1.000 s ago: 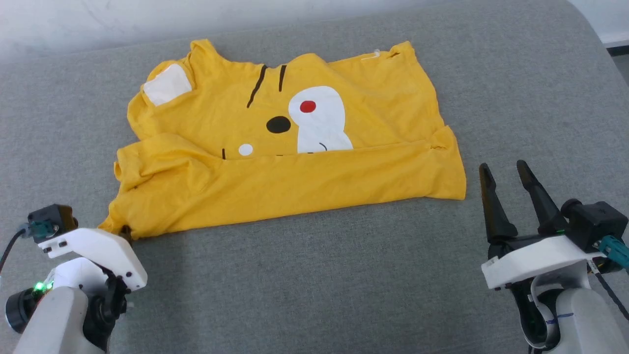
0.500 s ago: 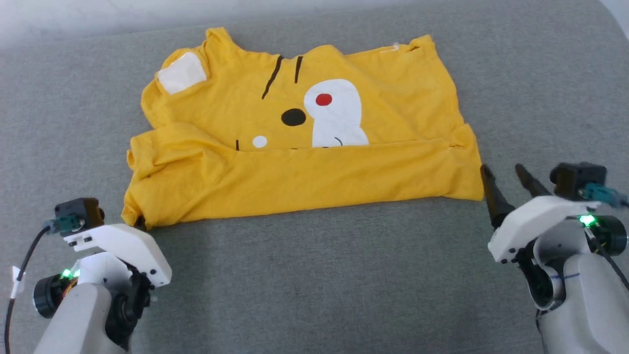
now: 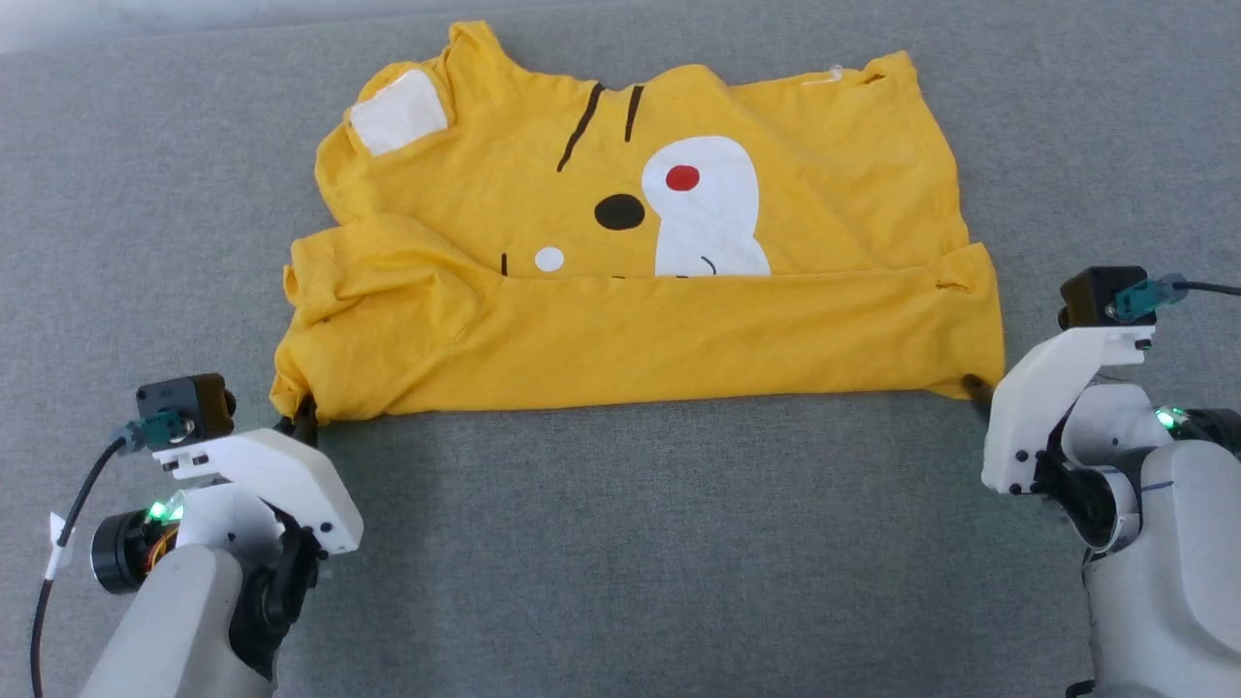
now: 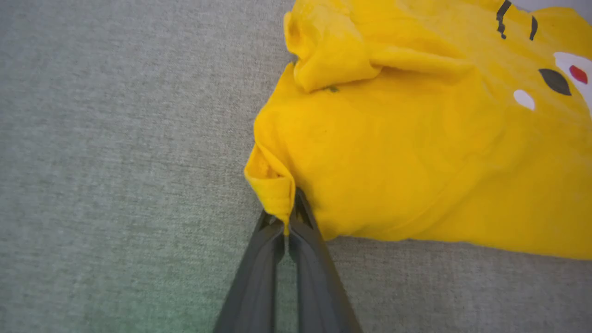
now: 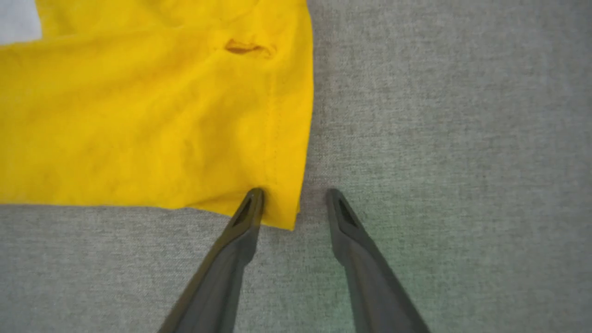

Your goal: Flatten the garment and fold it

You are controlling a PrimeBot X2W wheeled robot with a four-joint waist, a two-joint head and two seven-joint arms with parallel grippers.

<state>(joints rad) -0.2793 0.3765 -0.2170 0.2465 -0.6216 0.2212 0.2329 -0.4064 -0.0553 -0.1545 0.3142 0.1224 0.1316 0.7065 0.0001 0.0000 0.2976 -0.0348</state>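
Where the left pincer (image 4: 289, 217) met the shirt (image 3: 630, 330), its fingers were pressed together on the near left corner, with a fold of hem pinched between them. The right pincer (image 5: 296, 194) stood with jaws apart astride the opposite near corner, one finger on the cloth and the other on the bare grey surface (image 3: 630, 543); it gripped nothing yet. Between the two pincers ran a plain yellow band, folded back over the lower part of the print. Beyond that lay the face print (image 3: 703, 208) and, farthest from the right pincer, a white patch (image 3: 399, 111). The cloth looked thin, light and limp. It would likely sag and bunch if lifted by one corner, and the napped surface would probably drag at it. The hemmed corners seemed the soundest holds, taken as a pair so the edge would pull taut.
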